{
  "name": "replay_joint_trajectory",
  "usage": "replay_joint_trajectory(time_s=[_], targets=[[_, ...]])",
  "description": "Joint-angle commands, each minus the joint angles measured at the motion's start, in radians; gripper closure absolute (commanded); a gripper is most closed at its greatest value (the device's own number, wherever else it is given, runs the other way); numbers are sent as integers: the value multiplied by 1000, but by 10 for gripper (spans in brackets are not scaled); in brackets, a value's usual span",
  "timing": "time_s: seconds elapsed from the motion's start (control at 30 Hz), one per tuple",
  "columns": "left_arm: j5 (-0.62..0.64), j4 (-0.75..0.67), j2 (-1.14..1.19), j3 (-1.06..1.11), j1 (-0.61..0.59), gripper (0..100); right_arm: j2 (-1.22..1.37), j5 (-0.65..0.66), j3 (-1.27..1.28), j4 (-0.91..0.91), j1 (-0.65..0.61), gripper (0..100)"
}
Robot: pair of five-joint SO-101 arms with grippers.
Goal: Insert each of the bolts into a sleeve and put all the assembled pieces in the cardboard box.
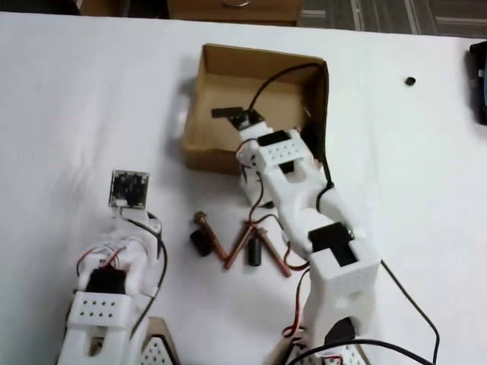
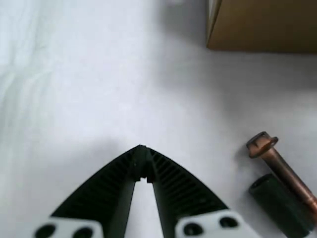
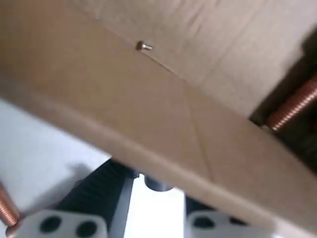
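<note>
Bolts (image 1: 237,245) and sleeves (image 1: 253,249) lie loose on the table (image 1: 76,91) beside the cardboard box (image 1: 205,156); left gripper (image 2: 142,153) is closed and empty; right gripper (image 3: 153,188) sits against the box wall, its grip impossible to tell

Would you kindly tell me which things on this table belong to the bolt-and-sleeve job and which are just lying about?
Part of the job:
- copper bolts on the table
- black sleeves beside them
- cardboard box

Just lying about:
- small black item on the table, off to the side of the box
- dark object at the table's edge
</note>
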Motion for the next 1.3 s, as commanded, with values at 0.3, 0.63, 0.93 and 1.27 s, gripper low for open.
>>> replay_joint_trajectory(time_s=[0.3, 0.63, 0.93, 1.27], targets=[[63, 98, -11, -76, -2, 980, -85, 0, -83, 150, -19, 979], [66, 394, -6, -407, 169, 980, -504, -49, -97, 199, 134, 979], [66, 374, -5, -426, 411, 911, -842, -40, -97, 286, 387, 979], [68, 439, 71, -608, 595, 902, -1026, -38, -89, 351, 765, 979]])
